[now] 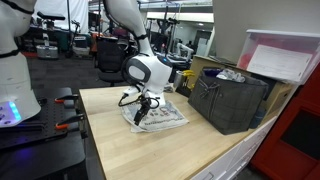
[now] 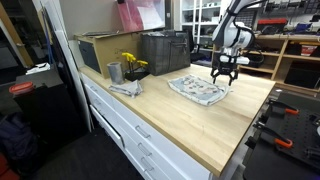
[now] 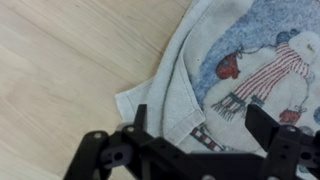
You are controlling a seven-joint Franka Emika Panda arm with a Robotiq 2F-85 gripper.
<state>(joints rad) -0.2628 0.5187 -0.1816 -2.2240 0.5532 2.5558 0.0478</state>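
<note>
A folded grey cloth (image 3: 235, 75) printed with a snowman in a red-and-white striped scarf lies on the light wooden table; it also shows in both exterior views (image 1: 160, 115) (image 2: 200, 90). My gripper (image 3: 197, 122) hovers just above the cloth's folded corner with its two black fingers spread apart and nothing between them. In the exterior views the gripper (image 1: 144, 107) (image 2: 224, 74) points down over one end of the cloth. The gripper is open and empty.
A dark grey fabric bag (image 1: 232, 98) stands on the table near the cloth, also seen in an exterior view (image 2: 165, 50). A cardboard box (image 2: 100, 48), a metal cup, yellow-handled tools (image 2: 118, 70) and a small grey rag (image 2: 125, 89) sit further along. Table edge (image 2: 190, 150).
</note>
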